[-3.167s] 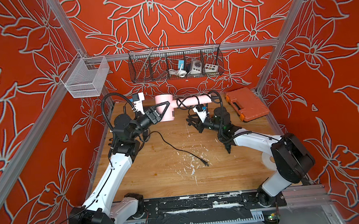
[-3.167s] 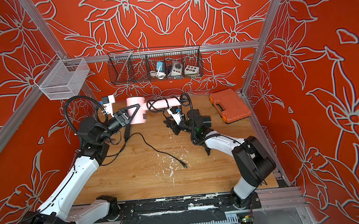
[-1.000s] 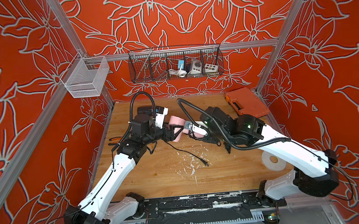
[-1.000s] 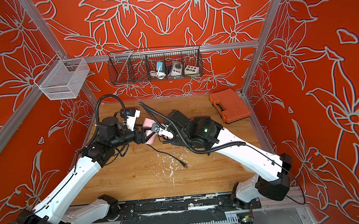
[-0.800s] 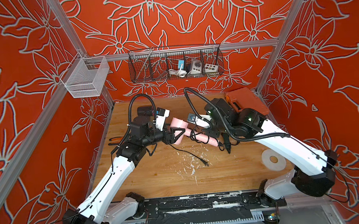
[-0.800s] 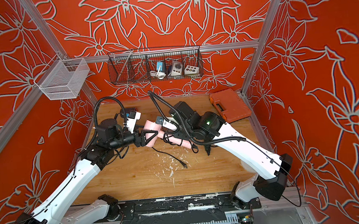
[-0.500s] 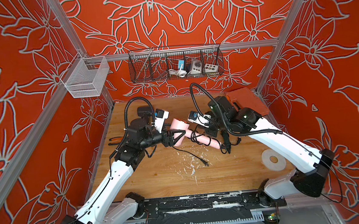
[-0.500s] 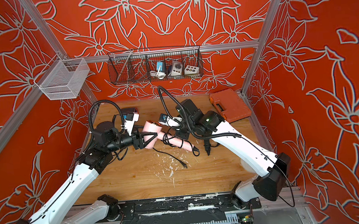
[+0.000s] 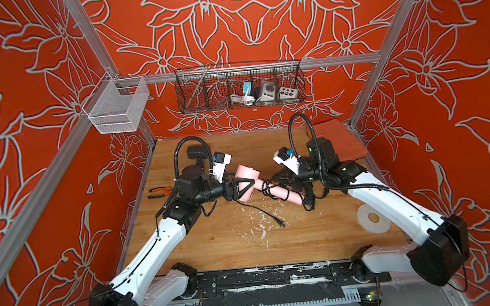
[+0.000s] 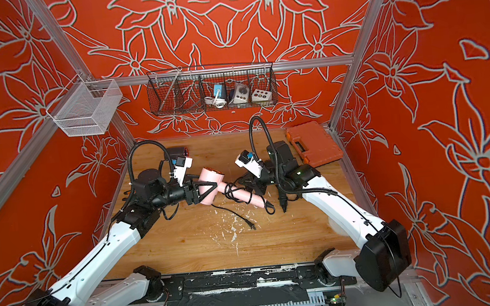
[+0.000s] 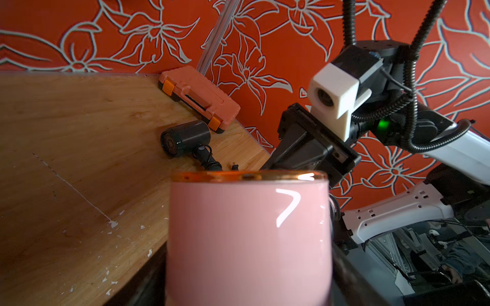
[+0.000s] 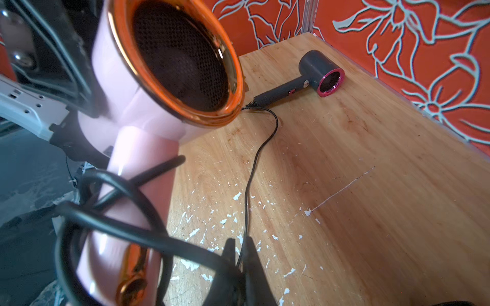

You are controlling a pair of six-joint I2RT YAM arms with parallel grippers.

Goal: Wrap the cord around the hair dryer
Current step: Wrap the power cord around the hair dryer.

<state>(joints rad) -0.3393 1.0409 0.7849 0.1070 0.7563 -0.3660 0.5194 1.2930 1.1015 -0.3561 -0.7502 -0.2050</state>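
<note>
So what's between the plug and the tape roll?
Nothing, just bare table between the plug and the tape roll. A top view shows it.

Your pink hair dryer (image 9: 247,177), copper-rimmed, sits lifted over the middle of the surface (image 9: 305,239), handle (image 9: 275,191) slanting toward the right edge. Its black cord (image 9: 268,186) loops loosely round the handle; the plug (image 9: 281,224) lies on the wood.

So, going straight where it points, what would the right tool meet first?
Probably the wooden table, with the right tool passing beside the pink hair dryer; depth is unclear.
</note>
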